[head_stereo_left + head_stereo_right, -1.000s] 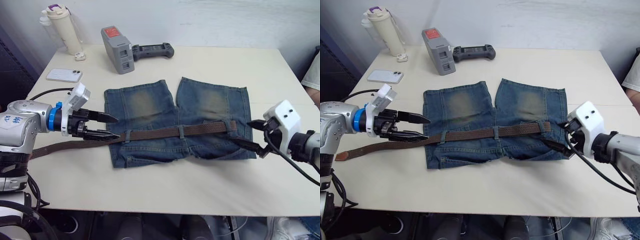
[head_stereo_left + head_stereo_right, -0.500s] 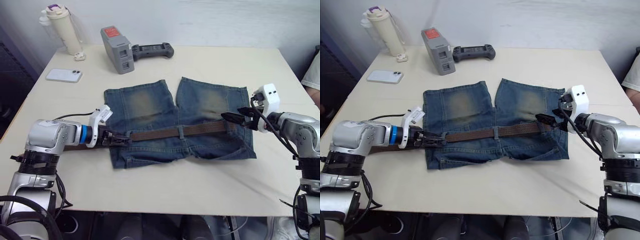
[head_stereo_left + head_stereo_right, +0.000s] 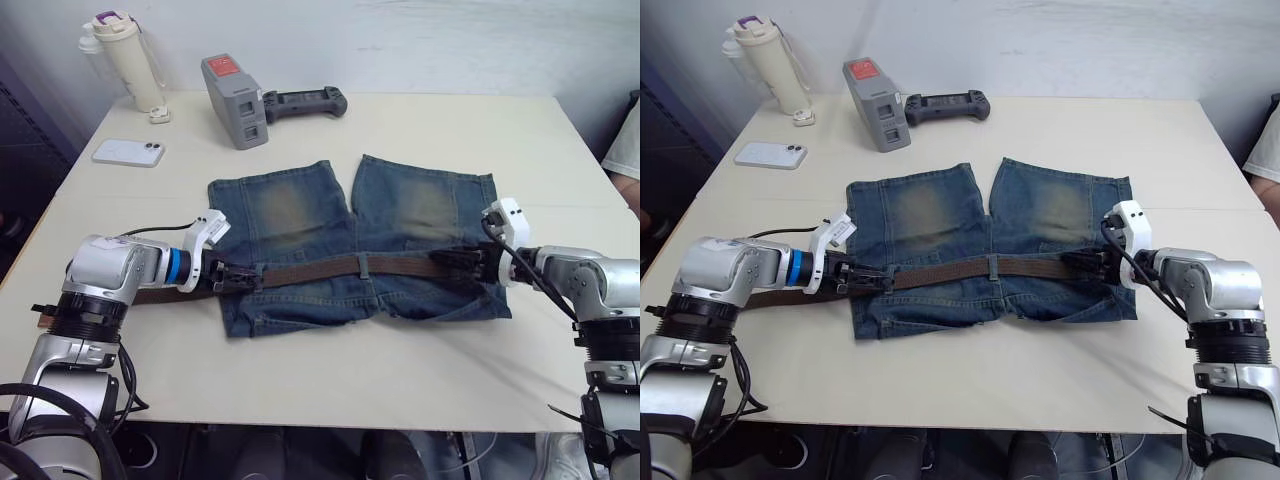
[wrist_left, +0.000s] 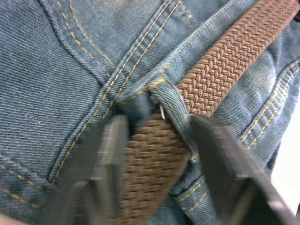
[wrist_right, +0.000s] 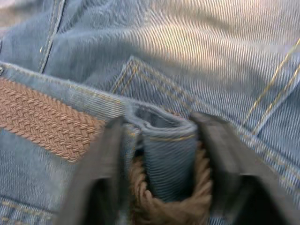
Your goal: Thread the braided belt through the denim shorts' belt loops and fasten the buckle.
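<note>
Cream table, white wall behind.
Shorts: flat at table centre, waistband nearest, legs pointing far.
Belt: lies along the waistband, under a middle loop; tail runs off left past the shorts.
Left gripper: at the shorts' left edge, fingers part open and closing astride the belt and a loop.
Right gripper: at the shorts' right edge, fingers closing around a loop with belt beneath.
Phone: far left.
Bottle: far left corner.
Grey device and black handle: far centre-left.
</note>
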Robot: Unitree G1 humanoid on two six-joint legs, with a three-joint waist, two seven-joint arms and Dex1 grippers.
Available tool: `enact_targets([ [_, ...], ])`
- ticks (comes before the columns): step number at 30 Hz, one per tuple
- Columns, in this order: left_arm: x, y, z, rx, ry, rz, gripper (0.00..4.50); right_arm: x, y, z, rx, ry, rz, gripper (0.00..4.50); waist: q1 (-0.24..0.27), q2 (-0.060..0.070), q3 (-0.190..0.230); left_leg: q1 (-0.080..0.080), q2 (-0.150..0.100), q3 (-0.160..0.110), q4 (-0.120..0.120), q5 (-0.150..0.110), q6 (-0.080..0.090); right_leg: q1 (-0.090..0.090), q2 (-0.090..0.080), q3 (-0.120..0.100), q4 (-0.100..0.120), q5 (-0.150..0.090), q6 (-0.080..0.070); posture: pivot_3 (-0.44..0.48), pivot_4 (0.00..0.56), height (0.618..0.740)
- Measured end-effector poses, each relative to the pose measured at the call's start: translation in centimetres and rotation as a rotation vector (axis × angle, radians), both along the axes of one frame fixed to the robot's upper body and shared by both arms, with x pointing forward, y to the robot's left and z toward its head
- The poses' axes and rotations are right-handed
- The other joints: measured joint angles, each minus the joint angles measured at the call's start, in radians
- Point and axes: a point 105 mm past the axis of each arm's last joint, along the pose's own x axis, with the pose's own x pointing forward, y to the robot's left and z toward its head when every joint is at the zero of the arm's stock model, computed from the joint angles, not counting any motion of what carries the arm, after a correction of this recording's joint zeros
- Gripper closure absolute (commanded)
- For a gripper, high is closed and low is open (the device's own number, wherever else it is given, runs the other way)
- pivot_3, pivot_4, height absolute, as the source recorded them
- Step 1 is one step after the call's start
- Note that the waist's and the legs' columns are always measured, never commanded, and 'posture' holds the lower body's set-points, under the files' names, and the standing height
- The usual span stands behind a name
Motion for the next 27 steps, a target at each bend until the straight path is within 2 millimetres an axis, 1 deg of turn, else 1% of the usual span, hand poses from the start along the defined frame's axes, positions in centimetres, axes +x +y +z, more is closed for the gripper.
enact_targets([
  [1,0.0,-0.1,0.1,-0.004,0.0,-0.005,4.02,-0.1,0.0,0.1,0.0,-0.002,0.005,4.14,0.0,0.0,0.0,0.0,0.0,0.0,0.0,0.0,0.0,0.0,0.0,0.0,0.0,0.0,0.0,0.0,0.15,0.74],
  [2,0.0,-0.2,0.2,-0.007,-0.002,-0.011,4.32,-0.2,-0.1,0.3,-0.003,-0.007,0.009,4.17,0.0,0.0,0.0,0.0,0.0,0.0,0.0,0.0,0.0,0.0,0.0,0.001,0.0,0.0,0.0,0.0,0.15,0.74],
  [3,0.0,-0.2,0.2,-0.007,-0.005,-0.017,4.36,-0.3,-0.1,0.6,-0.007,-0.016,0.013,4.17,0.0,0.0,0.0,0.0,0.0,0.001,0.0,0.0,0.0,-0.001,0.0,0.001,0.0,0.0,0.0,0.0,0.15,0.74],
  [6,-0.1,-0.4,0.3,-0.006,-0.01,-0.031,4.37,-0.5,-0.1,1.7,0.005,-0.062,0.027,4.17,0.0,0.0,0.0,0.0,0.0,0.001,0.0,0.0,0.0,-0.001,0.0,0.001,0.0,0.0,0.0,0.0,0.15,0.74],
  [9,0.1,-0.6,0.6,-0.01,-0.032,-0.042,4.37,-0.9,0.6,3.2,0.001,-0.141,0.065,4.17,0.001,0.0,0.0,0.0,0.0,0.001,0.0,0.0,0.0,-0.001,0.0,0.001,0.0,0.0,0.0,0.0,0.15,0.74],
  [12,0.9,-1.5,1.6,-0.01,-0.126,-0.085,4.37,-1.6,1.5,4.5,-0.036,-0.255,0.121,4.17,0.003,-0.001,0.0,-0.001,0.0,0.001,0.0,0.0,0.0,-0.001,0.0,0.001,0.0,0.0,0.0,0.0,0.15,0.74],
  [14,1.3,-1.6,1.9,0.013,-0.199,-0.123,4.37,-2.3,2.1,4.9,-0.071,-0.316,0.17,4.17,0.003,-0.001,0.0,-0.001,0.0,0.001,0.0,-0.001,0.0,-0.001,0.0,0.001,0.0,0.0,0.0,0.0,0.15,0.74],
  [17,1.2,-2.1,2.6,-0.003,-0.284,-0.198,4.37,-3.8,2.3,4.6,-0.146,-0.365,0.23,4.17,0.004,-0.001,0.001,-0.001,0.0,0.002,0.0,-0.001,0.0,-0.002,0.0,0.002,0.0,0.0,0.0,0.0,0.15,0.74],
  [19,0.1,-2.3,3.0,-0.056,-0.352,-0.288,4.37,-5.7,2.7,4.3,-0.199,-0.412,0.284,4.17,0.004,-0.001,0.001,-0.001,0.001,0.003,-0.002,-0.001,0.0,-0.003,0.0,0.002,-0.001,0.0,0.0,0.0,0.15,0.74],
  [22,-2.0,-2.6,2.9,-0.092,-0.447,-0.438,4.37,-8.2,3.3,3.8,-0.282,-0.499,0.34,4.17,0.004,-0.001,0.001,-0.001,0.001,0.005,-0.002,-0.002,-0.001,-0.005,0.0,0.003,-0.001,0.0,0.0,0.0,0.15,0.74],
  [24,-3.5,-2.7,2.8,-0.083,-0.554,-0.556,4.37,-9.7,2.7,2.7,-0.383,-0.555,0.361,4.17,0.006,-0.001,0.001,-0.001,0.001,0.006,-0.001,-0.002,0.0,-0.005,0.0,0.004,0.0,0.0,0.0,0.0,0.15,0.74],
  [25,-4.0,-2.6,2.6,-0.079,-0.573,-0.581,4.37,-10.1,2.5,2.3,-0.406,-0.566,0.363,4.17,0.006,-0.001,0.001,-0.001,0.001,0.007,-0.001,-0.002,0.0,-0.005,0.0,0.005,0.0,0.0,0.0,0.0,0.15,0.74],
  [26,-4.7,-2.4,2.4,-0.071,-0.609,-0.627,4.37,-10.7,2.1,1.8,-0.465,-0.628,0.365,4.17,0.007,-0.001,0.001,0.0,0.001,0.007,0.0,-0.002,0.0,-0.005,0.0,0.006,0.0,0.0,0.0,0.0,0.15,0.74],
  [27,-5.3,-2.2,2.3,-0.063,-0.658,-0.652,4.37,-11.3,1.7,1.9,-0.505,-0.718,0.346,4.17,0.008,-0.001,0.001,0.0,0.001,0.008,-0.001,-0.002,0.0,-0.006,0.0,0.006,0.0,0.0,0.0,0.0,0.15,0.74],
])
